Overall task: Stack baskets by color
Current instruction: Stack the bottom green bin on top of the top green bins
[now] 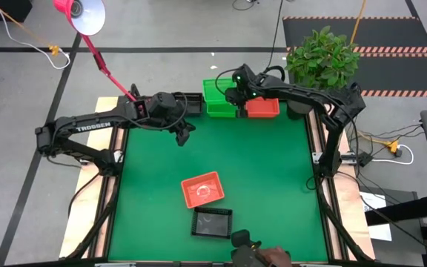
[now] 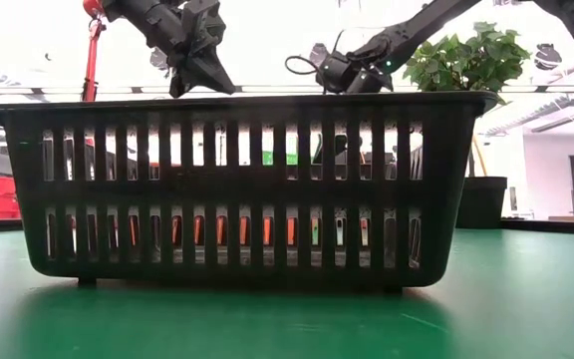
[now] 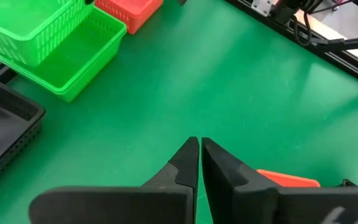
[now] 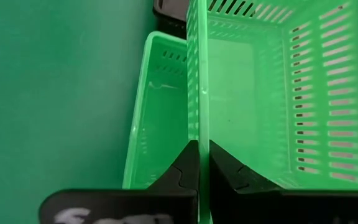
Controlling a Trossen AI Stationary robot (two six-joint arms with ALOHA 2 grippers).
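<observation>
My right gripper [image 1: 237, 99] is at the table's far edge, shut on a bright green basket [image 4: 253, 93] that tilts over a second green basket [image 4: 157, 118]. An orange-red basket [image 1: 262, 108] stands just right of them and a black basket [image 3: 5, 134] just left. My left gripper [image 3: 199, 144] hangs shut and empty above the green tabletop, left of centre [image 1: 184, 138]. Another orange-red basket [image 1: 201, 190] and a black basket [image 1: 212, 222] rest on their bottoms near the front edge. My right gripper pinches one side wall of the upper green basket at its rim [image 4: 199, 134], one finger inside the basket and one outside. The fingers slant down from the far right. The basket sits tilted above the lower green one; whether the two touch, I cannot tell.
A potted plant [image 1: 321, 55] stands beyond the far right corner, and a pink lamp [image 1: 80, 15] on a red stem reaches over the far left. The middle of the green mat [image 1: 265, 170] lies bare between the far row and the two near baskets.
</observation>
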